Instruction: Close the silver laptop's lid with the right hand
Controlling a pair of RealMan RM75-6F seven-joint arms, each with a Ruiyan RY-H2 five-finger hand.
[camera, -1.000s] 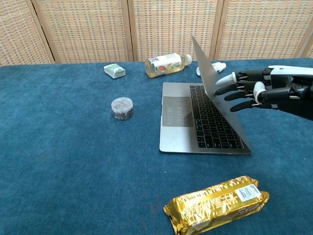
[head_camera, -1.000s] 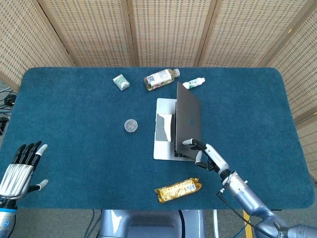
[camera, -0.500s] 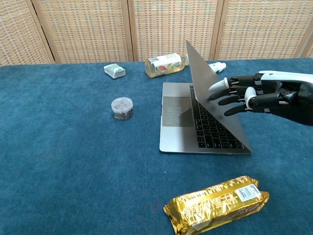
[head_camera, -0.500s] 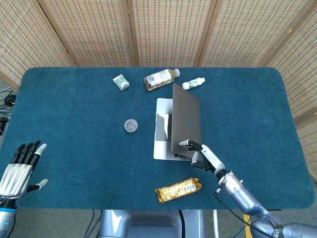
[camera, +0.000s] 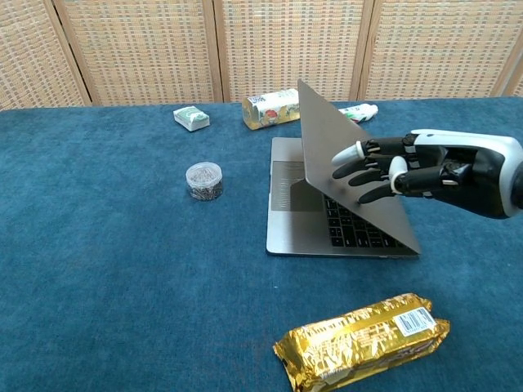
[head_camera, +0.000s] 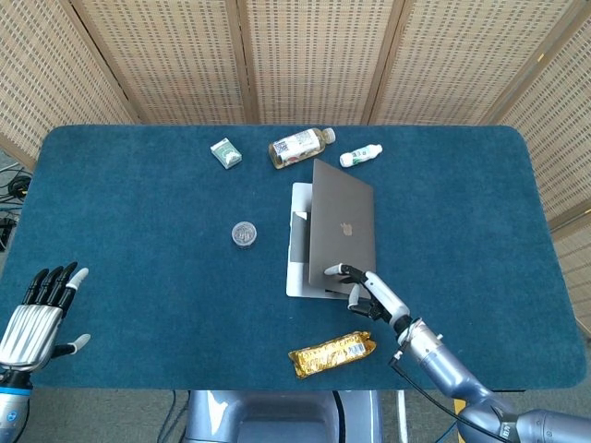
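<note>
The silver laptop (head_camera: 328, 242) (camera: 335, 196) sits mid-table with its lid tilted well down over the keyboard, roughly half shut. My right hand (head_camera: 369, 292) (camera: 425, 167) presses the back of the lid with outstretched fingers (camera: 359, 163), holding nothing. Its fingertips lie on the lid's flat back, in from the edge. My left hand (head_camera: 37, 309) rests spread and empty at the table's front left corner, seen only in the head view.
A gold snack packet (head_camera: 332, 353) (camera: 364, 341) lies in front of the laptop. A small round tin (head_camera: 244, 233) (camera: 203, 180) sits to its left. Behind it are a green box (head_camera: 225, 152) (camera: 191, 118), a juice bottle (head_camera: 300, 146) (camera: 271, 108) and a small white bottle (head_camera: 360, 156) (camera: 358, 112).
My right hand has pushed leftward against the lid, and the lid has swung from near upright down toward the keyboard. The left hand has stayed put.
</note>
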